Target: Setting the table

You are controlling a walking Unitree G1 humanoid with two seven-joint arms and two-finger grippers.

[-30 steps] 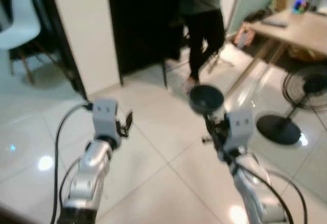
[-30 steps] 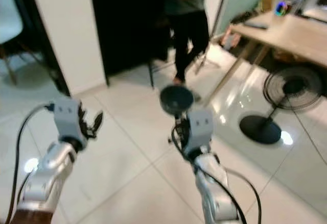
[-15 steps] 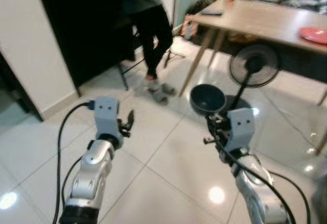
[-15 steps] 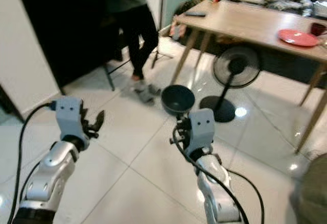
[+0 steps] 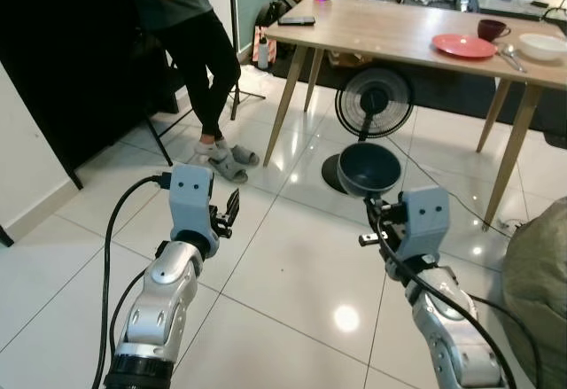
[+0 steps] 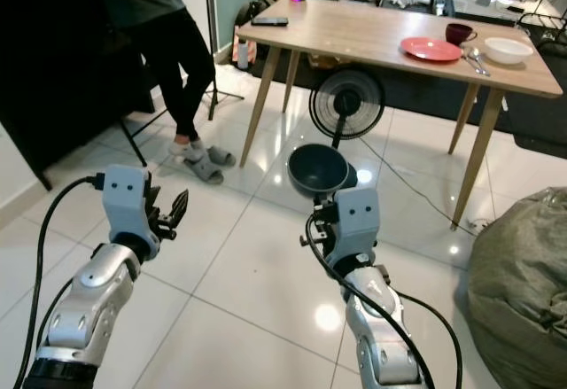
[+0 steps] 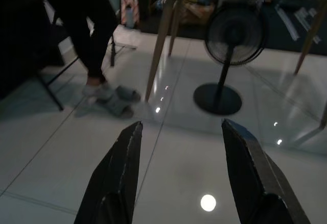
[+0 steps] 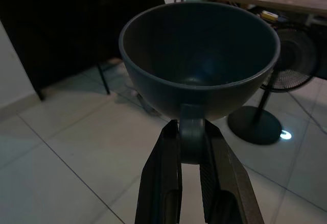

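While I carry it upright toward the far wooden table (image 6: 372, 35), my right gripper (image 8: 191, 132) pinches the dark blue handled bowl (image 5: 369, 168) by its stub handle, keeping it level; my left gripper (image 7: 181, 147) hangs spread and empty, free for balance.

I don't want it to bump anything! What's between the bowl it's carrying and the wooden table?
In the eye views, a black standing fan stands between the dark bowl in the right claw and the wooden table, on white tiled floor.
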